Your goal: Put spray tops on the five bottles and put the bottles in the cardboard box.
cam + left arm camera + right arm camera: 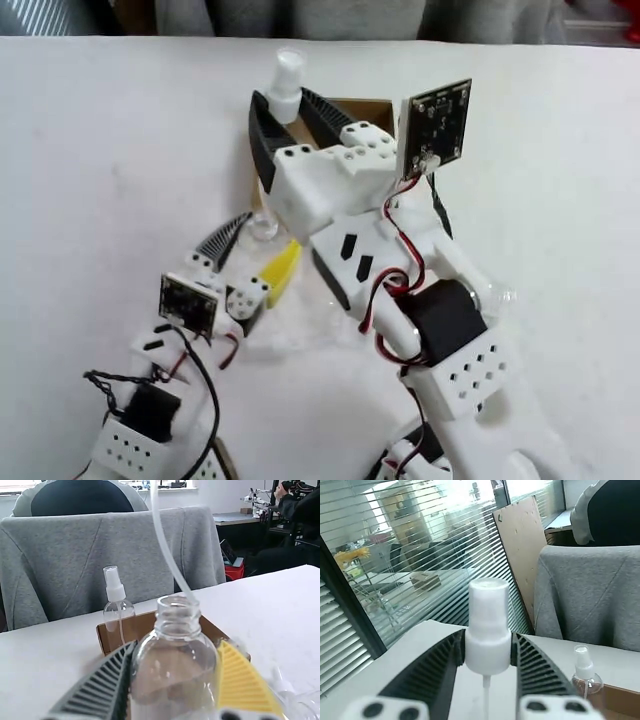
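The open bottle (175, 677) stands upright with a bare neck, clamped in the left hand (176, 652) between its grey and yellow fingers (100, 690), likely so it cannot tip during capping. The spray top (487, 630) is pinched tight in the right hand (488, 637), toward 12 o'clock of the bottle in the high view. Its tube (167, 545) slants down to the mouth, apparently to guide the head in. Further toward 12 o'clock, a capped bottle (118, 607) seems to stand inside the cardboard box (137, 627) on the bench (45, 670)
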`<act>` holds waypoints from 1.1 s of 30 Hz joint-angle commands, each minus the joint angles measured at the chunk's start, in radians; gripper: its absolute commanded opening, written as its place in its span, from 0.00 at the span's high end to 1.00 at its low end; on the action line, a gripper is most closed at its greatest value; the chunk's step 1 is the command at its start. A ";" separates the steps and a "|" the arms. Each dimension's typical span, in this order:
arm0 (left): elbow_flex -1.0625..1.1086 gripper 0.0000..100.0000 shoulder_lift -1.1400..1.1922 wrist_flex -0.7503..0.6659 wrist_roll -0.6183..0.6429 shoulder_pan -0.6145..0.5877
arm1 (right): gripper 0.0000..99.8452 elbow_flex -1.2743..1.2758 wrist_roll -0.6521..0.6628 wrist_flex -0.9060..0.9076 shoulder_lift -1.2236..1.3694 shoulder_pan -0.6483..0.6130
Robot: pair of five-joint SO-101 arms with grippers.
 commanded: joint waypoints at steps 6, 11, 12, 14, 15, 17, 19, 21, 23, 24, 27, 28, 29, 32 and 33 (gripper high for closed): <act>-0.005 0.83 -0.022 -0.017 0.009 0.002 | 0.91 -0.017 0.002 -0.094 -0.005 -0.004; -0.005 0.83 -0.022 -0.017 0.009 0.002 | 0.91 0.000 0.002 -0.074 -0.007 0.001; -0.005 0.83 -0.022 -0.017 0.009 0.002 | 0.91 0.006 0.002 -0.074 -0.007 0.002; -0.005 0.83 -0.022 -0.017 0.009 0.002 | 0.91 0.026 0.000 -0.077 -0.007 0.007; -0.005 0.83 -0.022 -0.017 0.009 0.002 | 0.91 0.034 0.000 -0.081 -0.007 0.013; -0.005 0.83 -0.022 -0.017 0.008 0.002 | 0.91 0.048 0.000 -0.082 -0.007 0.024; -0.005 0.83 -0.022 -0.017 0.008 0.002 | 0.91 0.057 -0.002 -0.082 -0.007 0.036; -0.005 0.83 -0.022 -0.017 0.008 0.002 | 0.91 0.057 -0.003 -0.077 -0.008 0.039; -0.005 0.83 -0.022 -0.017 0.008 0.002 | 0.91 0.058 -0.006 -0.076 -0.015 0.039; -0.005 0.83 -0.022 -0.017 0.008 0.002 | 0.91 0.063 -0.006 -0.076 -0.025 0.039; -0.005 0.83 -0.022 -0.017 0.008 0.002 | 0.91 0.115 -0.005 -0.082 -0.077 0.031; -0.005 0.83 -0.022 -0.017 0.008 0.002 | 0.91 0.141 -0.005 -0.082 -0.097 0.031; -0.005 0.83 -0.022 -0.017 0.008 0.002 | 0.91 0.166 -0.006 -0.084 -0.116 0.031; -0.005 0.83 -0.022 -0.017 0.009 0.002 | 0.91 0.252 -0.006 -0.084 -0.162 0.031; -0.005 0.83 -0.022 -0.017 0.009 0.002 | 0.91 0.279 -0.008 -0.084 -0.177 0.031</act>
